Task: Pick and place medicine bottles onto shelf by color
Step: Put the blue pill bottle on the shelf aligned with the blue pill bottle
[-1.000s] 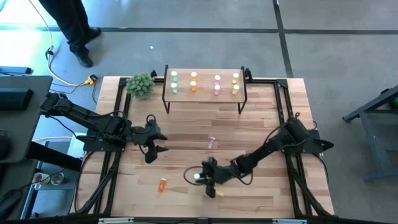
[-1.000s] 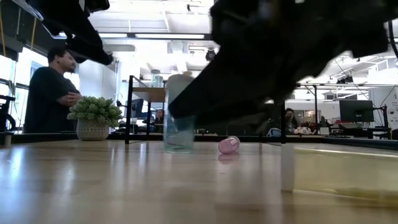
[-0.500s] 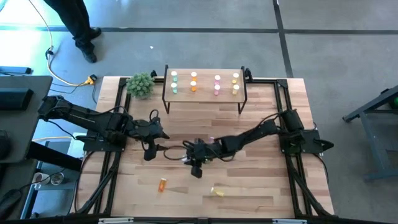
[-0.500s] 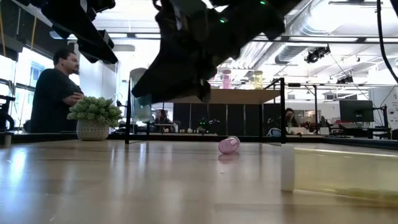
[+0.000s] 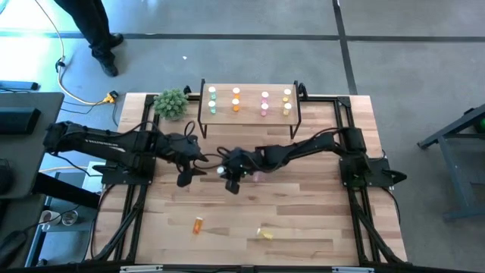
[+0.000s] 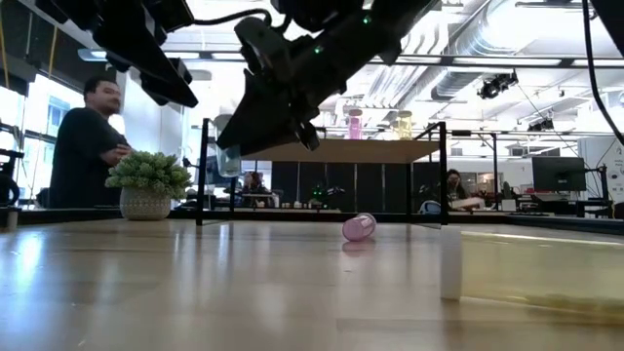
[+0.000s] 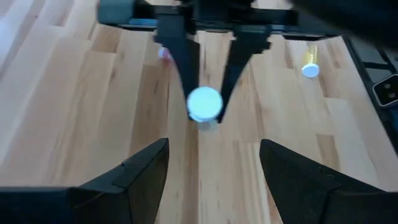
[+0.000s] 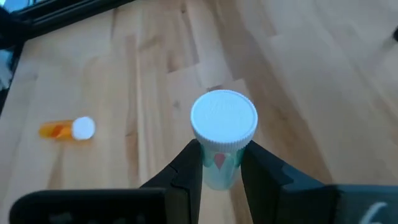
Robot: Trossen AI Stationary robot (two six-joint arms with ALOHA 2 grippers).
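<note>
medicine bottles (image 5: 249,101) stand in rows on the shelf (image 5: 297,114) at the far side of the table (image 5: 318,227), seen from above. the right gripper (image 5: 226,173) reaches to the table's middle, fingers pinched on a green bottle (image 5: 220,171) with a white cap, lifted off the wood. the left gripper (image 5: 195,161) hangs just beside it, jaws spread and holding nothing. an orange bottle (image 5: 198,224) and a yellow bottle (image 5: 264,233) lie on their sides near the front edge; a plant (image 5: 172,103) sits by the shelf.

from table height, the green bottle (image 6: 228,160) hangs in the air in front of the shelf (image 6: 370,150), and a pink bottle (image 6: 358,227) lies on the wood. a person (image 6: 86,146) stands behind.

past the left wrist, the held bottle's cap (image 7: 204,103) shows between the other arm's fingers (image 7: 184,57).

past the right wrist, the fingers (image 8: 186,171) clamp the green bottle (image 8: 222,139) below its cap.
</note>
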